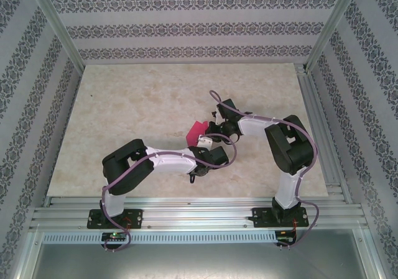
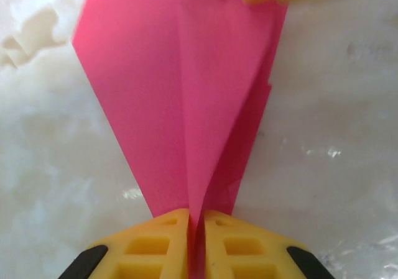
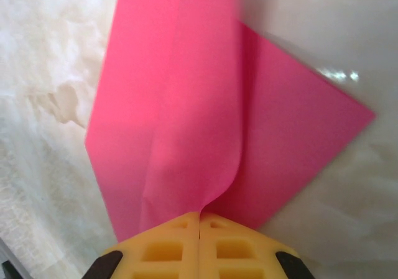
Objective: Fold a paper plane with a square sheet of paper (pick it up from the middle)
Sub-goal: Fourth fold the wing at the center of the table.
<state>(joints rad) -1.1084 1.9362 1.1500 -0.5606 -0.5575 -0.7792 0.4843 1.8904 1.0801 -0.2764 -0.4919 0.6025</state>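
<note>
Magenta paper (image 1: pixel 197 132) is between your two claws, just right of the worktop's (image 1: pixel 124 123) middle. On the left, your left claw (image 2: pixel 194 222) is slightly open around the sheet's narrow, pointed end. The long axis runs straight away from that claw, widening as it goes. At the wide end your right claw (image 3: pixel 199 220) is clamped on the paper's edge, where a loose flap curls up. Both arms are equally near, at opposite ends. I judge the next crease turns on that centre fold line lying straight between them.
</note>
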